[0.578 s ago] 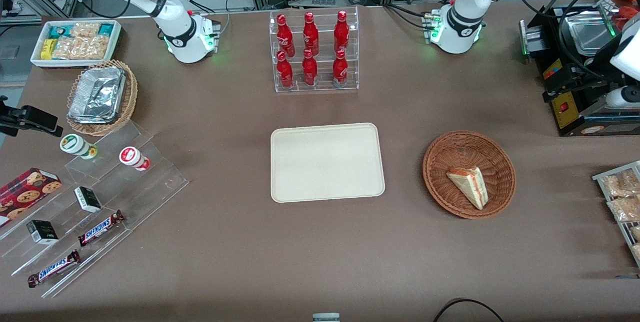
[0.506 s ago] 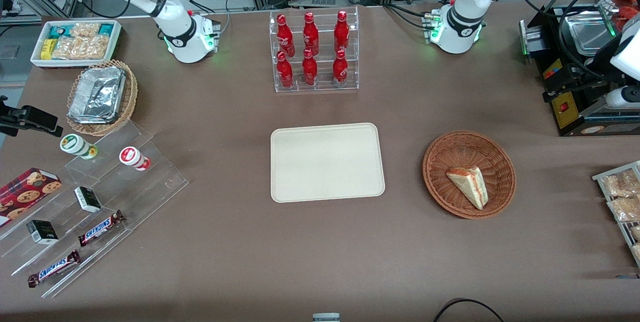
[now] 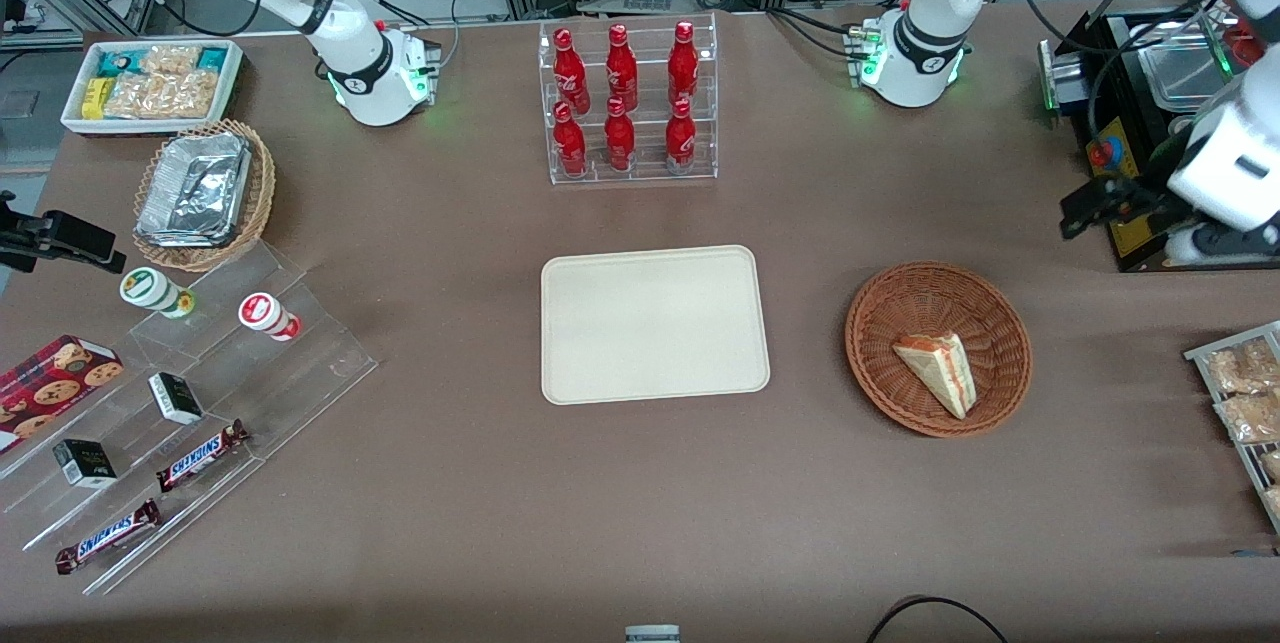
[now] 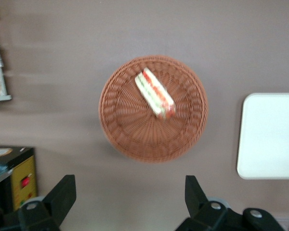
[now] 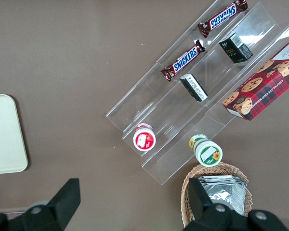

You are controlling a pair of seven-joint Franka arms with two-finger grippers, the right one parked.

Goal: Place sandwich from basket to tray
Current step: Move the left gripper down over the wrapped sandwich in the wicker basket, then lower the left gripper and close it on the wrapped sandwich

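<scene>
1. The sandwich [image 3: 937,371] lies in the basket [image 3: 900,295], with its layered cut edge turned toward the front camera. It is not yet picked up.
2. The tray [image 3: 654,323] sits on the table [image 3: 640,503] beside the basket, toward the parked arm's end, with nothing on it.
3. The gripper [image 4: 130,204] hangs high above the table, off the basket's rim and farther from the front camera than the basket. Its fingers [image 4: 62,192] are spread wide and hold nothing.
4. I judge that the step in hand is the approach to the basket; the grasp is not begun.
5. The next move, I think, calls for bringing the gripper over the sandwich, turning the fingers across the narrow sides of the wedge, and lowering into the basket without touching the rim.
</scene>
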